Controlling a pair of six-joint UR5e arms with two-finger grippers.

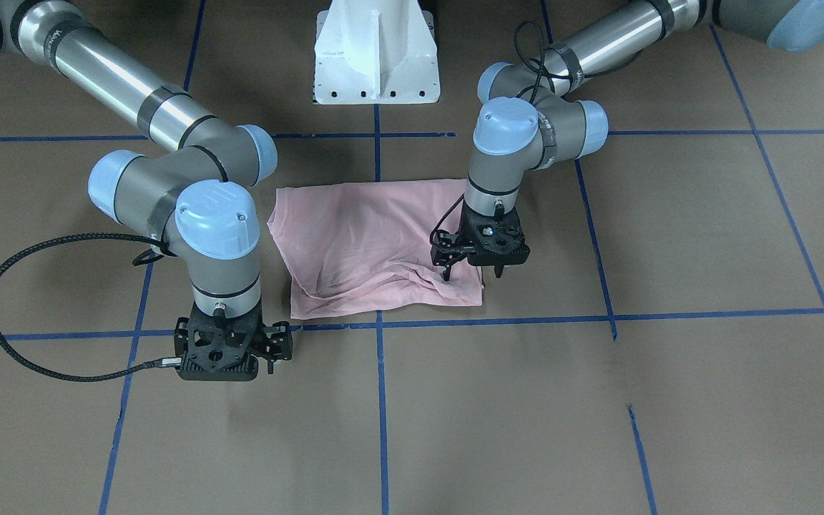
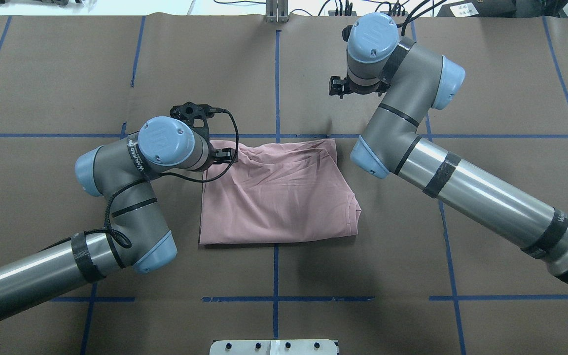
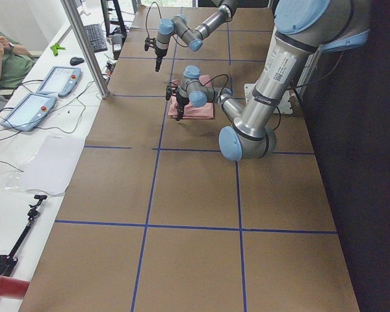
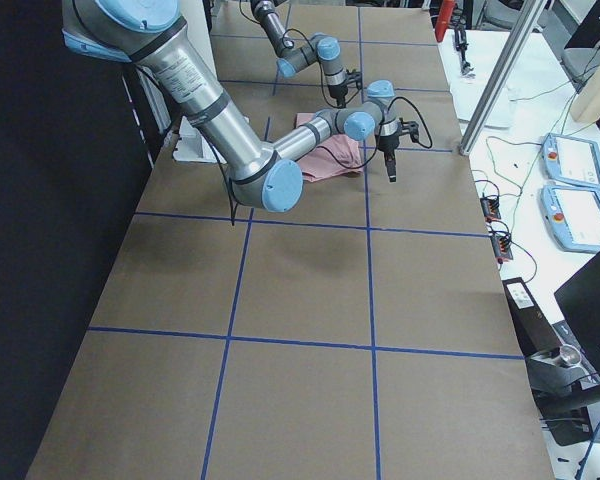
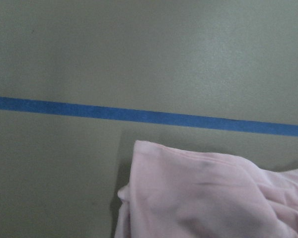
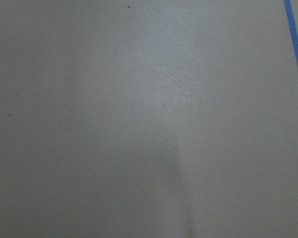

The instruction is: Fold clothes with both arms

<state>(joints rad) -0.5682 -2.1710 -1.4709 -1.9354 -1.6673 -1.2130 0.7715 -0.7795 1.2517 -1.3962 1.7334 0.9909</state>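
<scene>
The pale pink shirt (image 1: pixel 369 243) (image 2: pixel 279 197) lies folded into a rough rectangle in the middle of the brown table, plain side up, with wrinkles along its far edge. My left gripper (image 1: pixel 473 274) (image 2: pixel 200 118) hovers open over the shirt's far corner on my left. One fingertip (image 1: pixel 448 275) is over the cloth and the other is just off its edge, with nothing held. The left wrist view shows that corner (image 5: pixel 198 193) beside a blue tape line. My right gripper (image 1: pixel 229 361) (image 2: pixel 343 88) points down at bare table beyond the shirt's other far corner, its fingers open.
Blue tape lines (image 1: pixel 382 400) grid the table. The white pedestal base (image 1: pixel 376 57) stands at my side of the table. Past the far edge, a side bench carries control tablets (image 3: pixel 42 97), a metal post (image 3: pixel 84 45) rises, and a person (image 3: pixel 0 58) sits.
</scene>
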